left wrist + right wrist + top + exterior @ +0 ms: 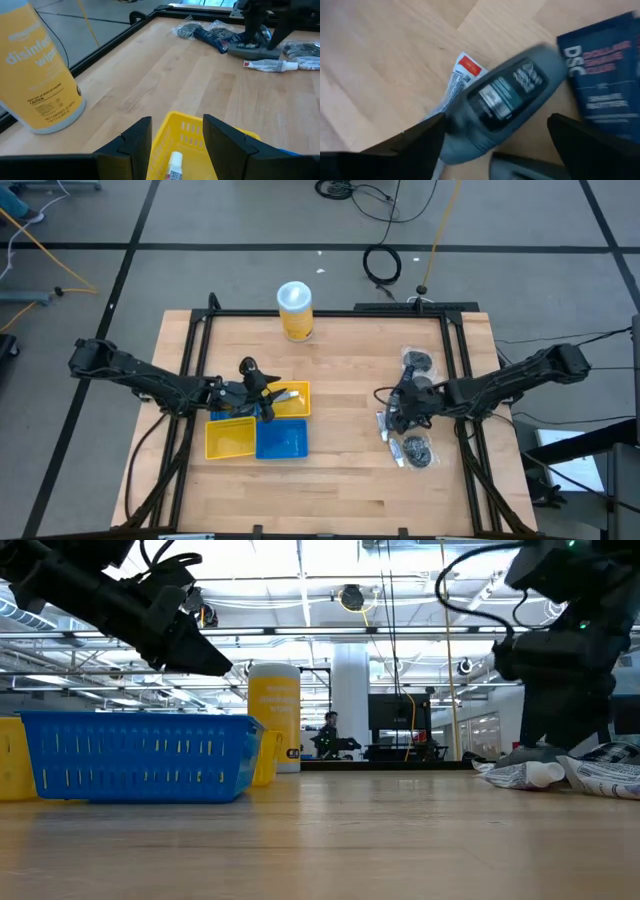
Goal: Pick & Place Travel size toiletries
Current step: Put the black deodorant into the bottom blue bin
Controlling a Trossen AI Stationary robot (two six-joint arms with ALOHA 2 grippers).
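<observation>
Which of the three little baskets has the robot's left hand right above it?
The far yellow tray, the one nearest the yellow wipes canister. The left hand hangs open over it, with a small white tube inside. The blue tray and other yellow tray sit nearer the table's front.

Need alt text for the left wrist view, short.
The left end effector hangs open over a yellow tray with a small white tube inside. A yellow wipes canister stands on the wooden table; farther off, the right arm reaches down among scattered toiletries.
</observation>
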